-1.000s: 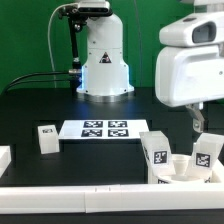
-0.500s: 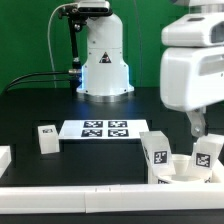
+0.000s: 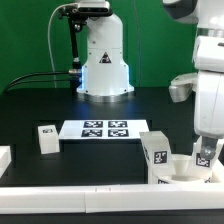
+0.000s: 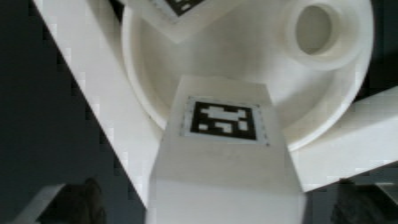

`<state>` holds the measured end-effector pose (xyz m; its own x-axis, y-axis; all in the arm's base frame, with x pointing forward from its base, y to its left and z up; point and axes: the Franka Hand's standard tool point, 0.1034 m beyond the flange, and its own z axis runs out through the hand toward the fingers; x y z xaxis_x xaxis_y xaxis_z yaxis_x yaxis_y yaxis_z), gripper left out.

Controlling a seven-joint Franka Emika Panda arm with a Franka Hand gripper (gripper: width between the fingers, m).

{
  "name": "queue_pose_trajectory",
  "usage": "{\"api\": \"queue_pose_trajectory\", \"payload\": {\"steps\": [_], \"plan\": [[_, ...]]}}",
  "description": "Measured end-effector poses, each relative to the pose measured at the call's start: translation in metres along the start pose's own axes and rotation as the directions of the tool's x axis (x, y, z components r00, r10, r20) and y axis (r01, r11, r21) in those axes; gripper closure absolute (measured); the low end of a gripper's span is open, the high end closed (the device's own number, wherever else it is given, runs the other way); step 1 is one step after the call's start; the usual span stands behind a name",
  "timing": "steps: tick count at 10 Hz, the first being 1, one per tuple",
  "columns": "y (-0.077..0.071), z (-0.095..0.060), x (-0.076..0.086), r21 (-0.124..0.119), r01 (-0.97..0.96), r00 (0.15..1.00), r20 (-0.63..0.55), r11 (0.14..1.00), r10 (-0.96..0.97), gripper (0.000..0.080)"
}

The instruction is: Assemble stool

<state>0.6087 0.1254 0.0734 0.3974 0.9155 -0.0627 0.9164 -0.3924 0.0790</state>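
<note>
Exterior view, left to right. At lower left, alone on the black table (image 3: pixel 20 110), a loose leg (image 3: pixel 46 137) standing upright. Just right of it, flat at centre, the marker board (image 3: pixel 105 129). Further right, a second leg (image 3: pixel 155 150), upright against the edge of the seat disc (image 3: pixel 178 170), low in the lower-right corner just behind the white border rail (image 3: pixel 90 190). At the far right, a third leg (image 3: pixel 206 158), close against the disc's other side. Changed within the last second: wrist housing still in the upper right, now swung round and slightly lower over the third leg, with the gripper (image 3: pixel 204 144) just above its tagged face. Probably an approach for picking this leg up, ahead of fitting it to the seat; nothing grasped yet. Wrist view: third leg (image 4: pixel 222 150) running up the middle, across the seat disc (image 4: pixel 196 50), with dark fingertips (image 4: pixel 80 200) showing on either side, apart from it. Jaws spread wide, empty, straddling the leg without touching.
</note>
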Motion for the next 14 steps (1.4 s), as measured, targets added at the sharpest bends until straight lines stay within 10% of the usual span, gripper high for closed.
{"api": "queue_pose_trajectory", "payload": {"steps": [2,4,7,11,14], "plan": [[0.0,0.0,-0.001,0.0,-0.038,0.999,0.001,0.999,0.038,0.015],[0.001,0.001,-0.002,0.001,-0.063,0.998,0.0,0.998,0.063,0.0407],[0.002,0.0,-0.004,0.002,-0.302,0.953,0.002,0.953,0.302,0.0465],[0.006,0.004,-0.021,0.112,-0.801,0.597,0.073,0.588,0.799,0.0465],[0.012,0.002,-0.018,0.05,-0.847,0.531,0.03,0.529,0.847,0.0465]]}}
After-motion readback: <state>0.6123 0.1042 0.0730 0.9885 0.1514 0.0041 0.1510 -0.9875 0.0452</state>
